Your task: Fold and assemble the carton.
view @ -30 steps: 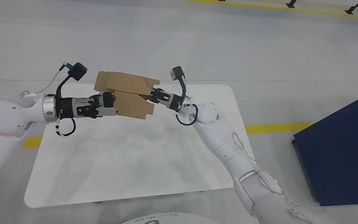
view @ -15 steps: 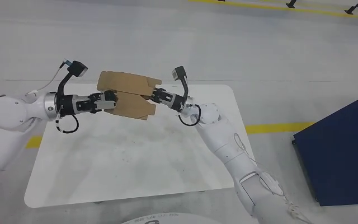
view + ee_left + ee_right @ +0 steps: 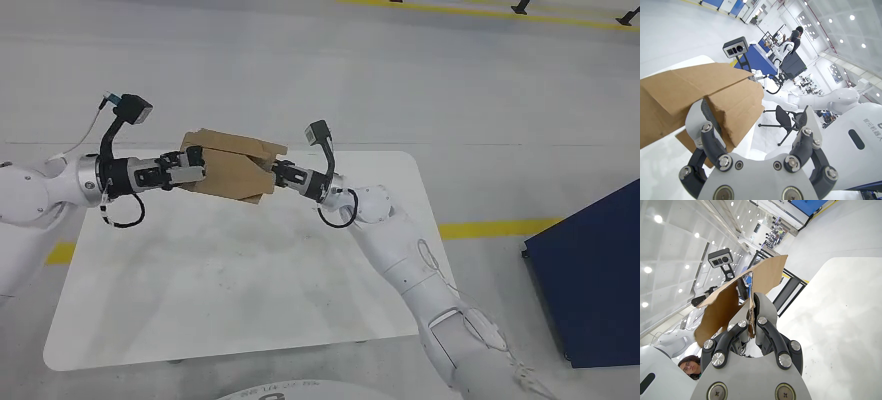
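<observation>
My right gripper (image 3: pixel 752 308) is pinched narrow on a ragged edge of the brown corrugated cardboard carton (image 3: pixel 723 313), with the board caught between both pads. Seen from above, this grip sits on the end of the carton nearest my right arm.

My left gripper (image 3: pixel 754 103) stands wide apart. One finger (image 3: pixel 706 113) lies against a torn corner of the carton, which reaches into the gap. The other finger (image 3: pixel 806 117) stands clear of the board. From above, this gripper (image 3: pixel 193 168) meets the opposite end of the carton.

The carton hangs in the air between my two wrists, lifted off the white rounded table (image 3: pixel 250 290) and over its far edge, towards my left side. It is only partly folded: an upper panel overlaps a lower one at a slant. In the left wrist view a slit runs between two flaps that meet at a corner. Its open inside faces my right wrist camera.

On the pale grey floor beyond the table, a yellow floor line (image 3: pixel 480 229) runs out to my right. A dark blue box (image 3: pixel 600 270) sits at that edge.
</observation>
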Available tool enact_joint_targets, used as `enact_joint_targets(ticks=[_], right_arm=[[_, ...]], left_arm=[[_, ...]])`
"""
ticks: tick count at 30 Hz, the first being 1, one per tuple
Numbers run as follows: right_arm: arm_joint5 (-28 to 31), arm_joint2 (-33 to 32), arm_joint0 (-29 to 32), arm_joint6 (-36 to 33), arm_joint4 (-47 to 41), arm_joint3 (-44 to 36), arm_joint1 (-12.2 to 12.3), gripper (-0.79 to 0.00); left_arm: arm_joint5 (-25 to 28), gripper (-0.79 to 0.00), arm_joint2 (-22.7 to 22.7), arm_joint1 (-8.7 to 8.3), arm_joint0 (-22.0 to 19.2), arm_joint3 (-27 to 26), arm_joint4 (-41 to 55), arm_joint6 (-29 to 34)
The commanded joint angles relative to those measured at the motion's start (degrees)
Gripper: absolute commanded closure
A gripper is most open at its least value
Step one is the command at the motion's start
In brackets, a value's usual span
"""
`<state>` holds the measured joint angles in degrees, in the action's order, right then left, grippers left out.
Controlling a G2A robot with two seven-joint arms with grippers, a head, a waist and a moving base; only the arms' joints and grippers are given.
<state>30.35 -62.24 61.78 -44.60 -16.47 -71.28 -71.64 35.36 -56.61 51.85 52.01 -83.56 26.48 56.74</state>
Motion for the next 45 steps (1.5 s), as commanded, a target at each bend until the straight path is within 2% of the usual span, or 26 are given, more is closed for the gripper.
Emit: enact_joint_targets(ticks=[1,8,15,19,22,26,30,35,45], right_arm=[[0.02,0.03,0.04,-0.09,0.29,-0.07,0.02,0.000],[-0.04,0.43,-0.02,-0.91,1.60,-0.06,0.08,0.000],[0.12,0.39,-0.10,-0.40,1.30,0.13,0.05,0.000],[0.18,0.01,-0.12,-0.37,0.05,0.28,0.06,0.000],[-0.01,-0.22,-0.15,-0.38,-0.95,0.44,0.05,0.000],[-0.28,-0.16,-0.31,-0.42,-1.25,0.55,0.01,0.000],[-0.25,0.19,-0.35,-0.08,-0.95,0.55,-0.09,0.000],[0.36,0.02,0.07,0.20,-0.73,0.07,-0.05,0.000],[0.53,-0.42,0.62,-0.92,-0.97,-0.74,0.16,0.000]], left_arm=[[1.04,-0.785,-0.70,0.04,0.08,0.27,3.36,1.00],[-0.13,-0.785,-2.32,0.31,-1.95,3.03,4.66,1.95],[-1.12,-0.785,-1.76,0.87,-3.32,5.35,4.13,4.11],[0.11,-0.785,-3.13,0.44,-1.45,6.48,4.70,6.99],[0.54,-0.785,-4.97,-0.36,1.38,5.11,6.27,11.44],[-3.56,-0.785,-7.54,-1.69,5.46,-0.15,9.79,15.75],[-7.22,-0.785,-8.64,-2.33,7.30,-2.18,13.07,19.40],[-9.11,-0.785,-6.83,-1.66,5.12,2.22,14.35,21.22],[-11.21,-0.785,0.45,1.54,-1.68,9.86,17.58,23.35]])
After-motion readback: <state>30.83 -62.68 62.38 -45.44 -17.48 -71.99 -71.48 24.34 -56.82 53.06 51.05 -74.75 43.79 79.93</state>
